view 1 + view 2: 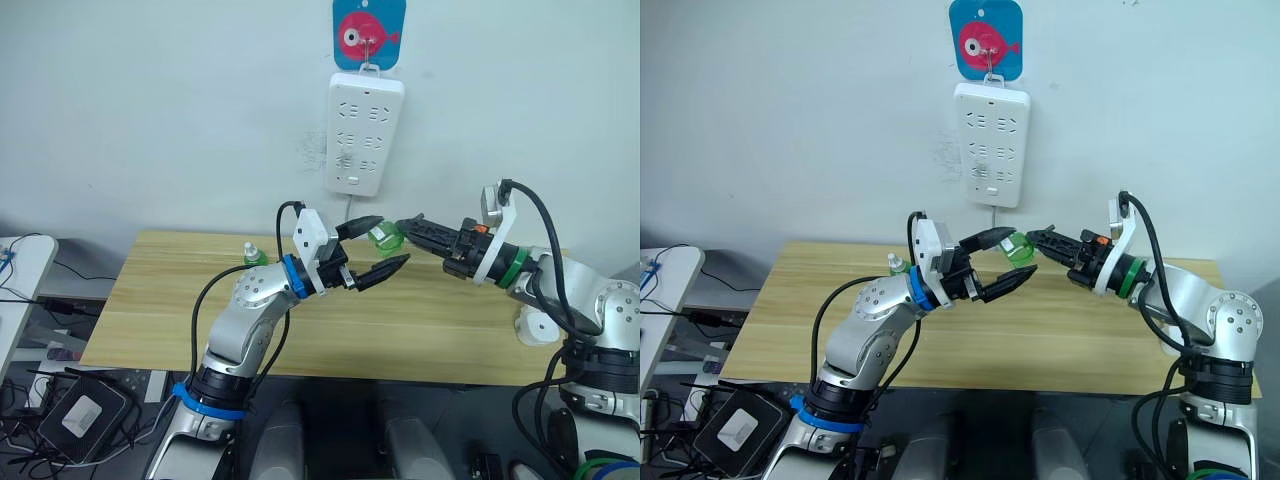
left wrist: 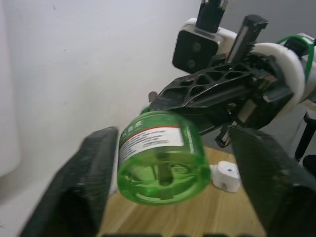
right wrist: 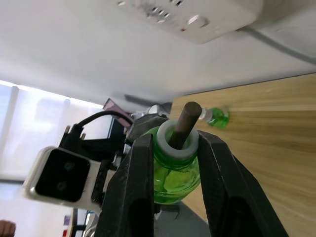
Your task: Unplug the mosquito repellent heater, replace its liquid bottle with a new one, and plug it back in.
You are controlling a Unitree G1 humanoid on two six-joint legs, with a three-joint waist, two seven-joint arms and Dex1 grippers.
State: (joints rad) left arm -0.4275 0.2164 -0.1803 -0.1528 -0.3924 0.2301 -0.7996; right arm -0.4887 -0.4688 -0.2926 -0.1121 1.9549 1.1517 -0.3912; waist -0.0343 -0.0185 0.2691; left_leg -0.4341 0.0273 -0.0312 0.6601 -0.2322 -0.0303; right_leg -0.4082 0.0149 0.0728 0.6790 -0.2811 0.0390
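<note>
A green liquid bottle [image 1: 385,236] hangs in the air over the table, wick end toward my right arm. My right gripper [image 3: 175,148] is shut on its neck and shoulder. My left gripper [image 1: 390,240] is open around the bottle's base [image 2: 163,170]: one finger lies close against its side, the other stands well apart. The mosquito repellent heater [image 2: 226,176], small and white, lies on the table beyond the bottle, below my right arm. A second green bottle [image 1: 254,255] stands upright on the table behind my left arm.
A long white power strip [image 1: 364,133] hangs on the wall above the table from a blue fish hook [image 1: 368,33], its cord dropping behind the wooden table [image 1: 430,330]. Cables and boxes lie on the floor at the left.
</note>
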